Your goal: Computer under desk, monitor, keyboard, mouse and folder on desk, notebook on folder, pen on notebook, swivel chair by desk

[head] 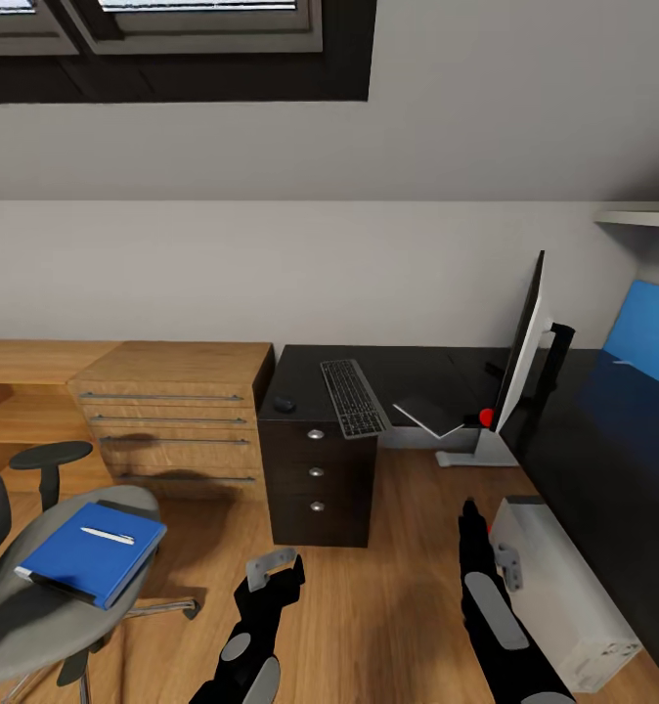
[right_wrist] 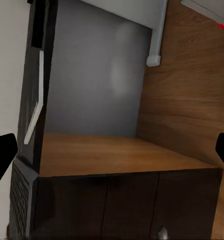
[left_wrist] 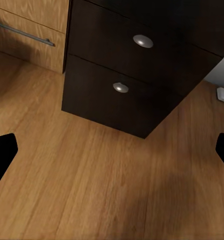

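Wooden floor [head: 388, 587] beneath both arms, black desk [head: 408, 372] ahead.

Both arms reach forward, low — left gripper [head: 274, 570] and right gripper [head: 469, 515] jaws parted, empty.

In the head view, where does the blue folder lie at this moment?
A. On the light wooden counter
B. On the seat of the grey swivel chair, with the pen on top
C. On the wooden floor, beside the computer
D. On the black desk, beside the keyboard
B: the blue folder rests on the seat of the swivel chair, and the pale pen lies on it; the keyboard is on the desk, away from the folder.
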Controlling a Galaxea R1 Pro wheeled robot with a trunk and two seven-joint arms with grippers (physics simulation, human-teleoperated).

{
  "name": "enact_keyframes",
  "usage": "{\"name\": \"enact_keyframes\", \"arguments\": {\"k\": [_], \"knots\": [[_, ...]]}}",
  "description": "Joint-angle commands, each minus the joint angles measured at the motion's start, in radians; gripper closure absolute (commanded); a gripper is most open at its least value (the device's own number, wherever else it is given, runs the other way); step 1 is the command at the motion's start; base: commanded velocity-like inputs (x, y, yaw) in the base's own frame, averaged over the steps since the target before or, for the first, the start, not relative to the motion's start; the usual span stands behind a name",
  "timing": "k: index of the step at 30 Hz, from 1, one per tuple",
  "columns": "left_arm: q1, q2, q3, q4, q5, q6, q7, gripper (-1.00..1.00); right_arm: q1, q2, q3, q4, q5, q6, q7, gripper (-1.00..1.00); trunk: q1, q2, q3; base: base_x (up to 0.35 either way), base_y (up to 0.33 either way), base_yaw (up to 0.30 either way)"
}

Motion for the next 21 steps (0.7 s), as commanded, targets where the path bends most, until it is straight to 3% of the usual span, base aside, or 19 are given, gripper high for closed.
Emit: {"name": "enact_keyframes", "arguments": {"k": [1,4,5,8,9,11,12,15,16,18,19,21], "knots": [[-0.001,0.001,-0.003,-0.001,0.006,0.0,0.008,-1.0,-0.001,-0.001,0.001,-0.002,0.008,0.021,-0.043,-1.0,0.0,-0.001,-0.001,-0.002,0.0,0.0],[-0.001,0.001,-0.003,-0.001,0.005,0.001,0.01,-1.0,-0.001,-0.002,0.011,-0.004,0.049,0.064,-0.13,-1.0,0.0,-0.001,-0.001,-0.001,0.0,0.0],[-0.001,0.001,-0.003,-0.001,0.004,0.001,0.011,-1.0,-0.002,-0.003,0.023,-0.006,0.091,0.09,-0.197,-1.0,-0.004,0.006,0.002,0.0,0.0,0.0],[-0.001,0.0,-0.004,-0.001,0.005,0.003,0.013,-1.0,-0.007,-0.003,0.043,-0.008,0.168,0.124,-0.299,-1.0,-0.015,0.027,0.012,0.0,0.0,0.0],[-0.001,0.0,-0.006,0.0,0.005,0.006,0.012,-1.0,-0.016,-0.001,0.062,-0.006,0.228,0.144,-0.363,-1.0,-0.019,0.034,0.015,0.0,0.0,0.0],[-0.001,-0.001,-0.007,0.002,0.005,0.008,0.01,-1.0,-0.029,0.001,0.091,-0.005,0.295,0.162,-0.42,-1.0,-0.027,0.048,0.021,0.0,0.0,0.0],[-0.001,-0.001,-0.008,0.004,0.005,0.009,0.008,-1.0,-0.041,0.003,0.131,0.0,0.368,0.178,-0.471,-1.0,-0.031,0.055,0.024,0.0,0.0,0.0],[-0.001,-0.002,-0.008,0.006,0.005,0.01,0.006,-1.0,-0.052,0.005,0.21,0.021,0.481,0.208,-0.534,-1.0,-0.042,0.076,0.033,0.0,0.0,0.0],[-0.001,-0.002,-0.008,0.007,0.005,0.011,0.004,-1.0,-0.056,0.006,0.27,0.041,0.554,0.232,-0.569,-1.0,-0.046,0.083,0.037,0.0,0.0,0.0],[-0.001,-0.003,-0.009,0.006,0.004,0.012,0.003,-1.0,-0.059,0.006,0.332,0.062,0.621,0.253,-0.595,-1.0,-0.054,0.097,0.043,0.0,0.0,0.0],[-0.001,-0.003,-0.009,0.006,0.003,0.012,0.003,-1.0,-0.06,0.006,0.391,0.083,0.684,0.266,-0.612,-1.0,-0.058,0.104,0.046,0.0,0.0,0.0],[-0.001,-0.003,-0.01,0.005,0.002,0.012,0.003,-1.0,-0.061,0.006,0.446,0.103,0.741,0.275,-0.623,-1.0,-0.065,0.118,0.052,0.0,0.0,0.0]]}}
